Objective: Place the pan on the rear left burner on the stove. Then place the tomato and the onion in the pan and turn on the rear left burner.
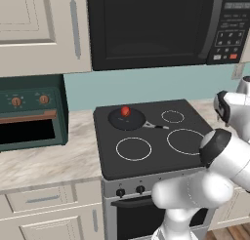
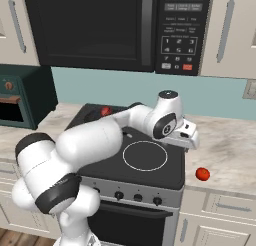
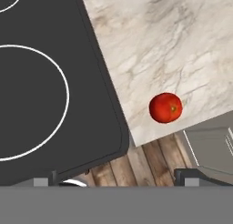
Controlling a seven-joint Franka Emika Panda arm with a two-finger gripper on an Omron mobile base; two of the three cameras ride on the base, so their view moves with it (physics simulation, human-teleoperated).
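The black pan sits on the stove's rear left burner, covering its ring, with its handle pointing right. A small red round thing lies in the pan; I cannot tell whether it is the onion or a tomato. A red tomato lies on the marble counter right of the stove, near the front edge. My gripper hovers over the stove's right edge, up and to the left of that tomato. In the hand view my gripper is open with nothing between its tips.
A dark green countertop oven stands on the left counter. A black microwave hangs over the stove. Black knobs line the silver front panel. The marble counter runs right of the stove, and wooden floor lies below its edge.
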